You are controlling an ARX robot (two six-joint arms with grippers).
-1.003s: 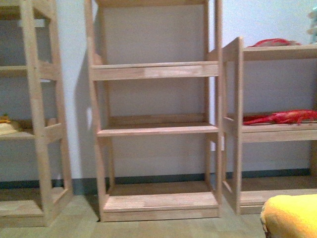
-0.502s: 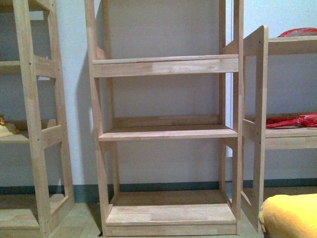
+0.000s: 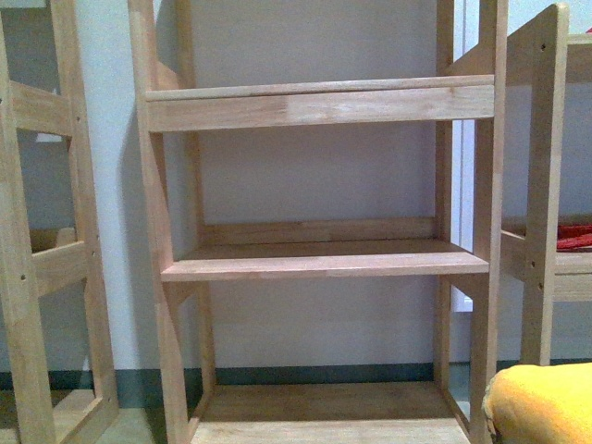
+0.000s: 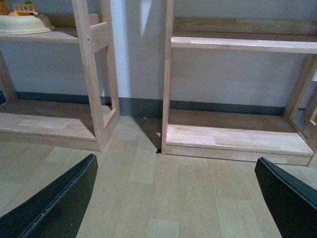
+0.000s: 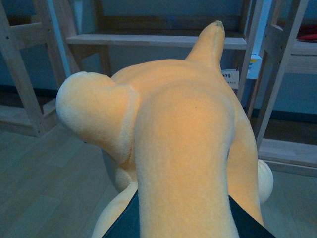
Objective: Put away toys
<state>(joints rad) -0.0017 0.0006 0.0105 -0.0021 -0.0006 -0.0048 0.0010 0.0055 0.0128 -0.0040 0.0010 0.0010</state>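
The orange-yellow plush animal (image 5: 183, 144) fills the right wrist view, held above the wooden floor in front of the shelves. My right gripper (image 5: 181, 218) is shut on it; only dark jaw edges show under the plush. A yellow part of the plush (image 3: 541, 402) shows at the bottom right of the front view. Its face is hidden; a bit of paper tag (image 5: 229, 78) shows behind it. My left gripper (image 4: 183, 198) is open and empty over the floor, its black fingers (image 4: 54, 203) wide apart.
A wooden shelf unit (image 3: 319, 264) stands straight ahead against the wall. Another unit (image 3: 37, 268) stands to its left, and one (image 3: 546, 250) to its right holds a red thing (image 3: 575, 239). A pale bowl (image 4: 22, 22) sits on the left unit's shelf.
The view has moved closer to the middle shelf unit, which now looks larger. The side units have slid toward the frame edges. The plush stays at the bottom right.
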